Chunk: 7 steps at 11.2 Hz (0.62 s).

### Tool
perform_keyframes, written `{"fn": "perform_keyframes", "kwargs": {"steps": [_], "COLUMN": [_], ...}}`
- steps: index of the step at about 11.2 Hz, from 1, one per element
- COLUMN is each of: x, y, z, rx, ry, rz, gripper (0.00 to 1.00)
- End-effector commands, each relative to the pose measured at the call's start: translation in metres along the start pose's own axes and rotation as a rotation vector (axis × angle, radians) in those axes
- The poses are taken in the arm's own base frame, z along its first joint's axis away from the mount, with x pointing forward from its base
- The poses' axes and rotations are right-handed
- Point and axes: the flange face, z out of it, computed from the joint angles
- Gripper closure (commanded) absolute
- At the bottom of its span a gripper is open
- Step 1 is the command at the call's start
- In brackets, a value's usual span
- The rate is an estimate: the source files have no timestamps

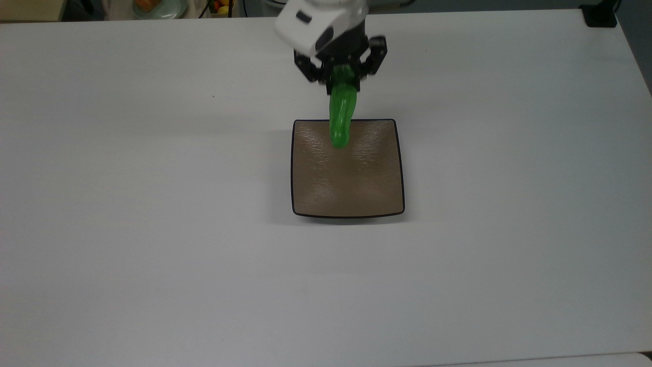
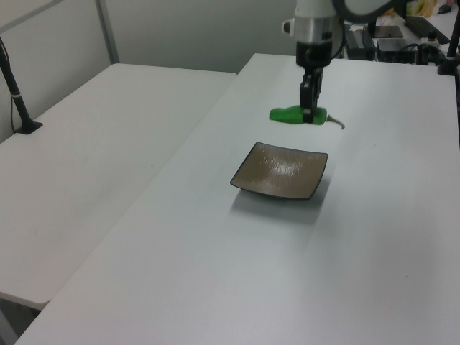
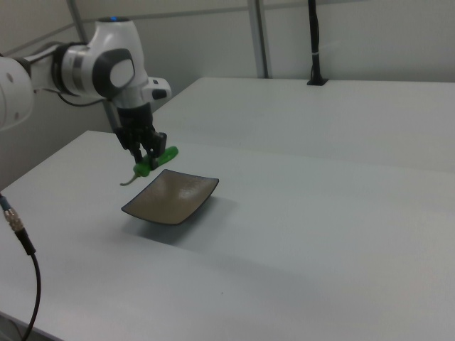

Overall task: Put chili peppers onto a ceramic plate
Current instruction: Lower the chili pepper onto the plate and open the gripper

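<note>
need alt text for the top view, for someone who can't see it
A robot arm's end effector grips a green chili pepper by its upper end, the pepper's free tip reaching over the far edge of a square brown plate. The plate has nothing resting in it and sits near the middle of a plain white table.
</note>
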Motion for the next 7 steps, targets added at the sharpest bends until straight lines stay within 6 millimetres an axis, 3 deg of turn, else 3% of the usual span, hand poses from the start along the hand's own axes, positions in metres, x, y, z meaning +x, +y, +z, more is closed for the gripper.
{"fn": "perform_keyframes", "kwargs": {"steps": [1, 5, 6, 7], "x": [0.013, 0.035, 0.036, 0.037], "y": [0.012, 0.012, 0.010, 0.010], "z": [0.040, 0.090, 0.096, 0.101], "rx": [0.014, 0.014, 0.012, 0.012], "ry": [0.044, 0.092, 0.089, 0.082], "rz": [-0.002, 0.007, 0.005, 0.013], "gripper": [0.84, 0.80, 0.59, 0.10]}}
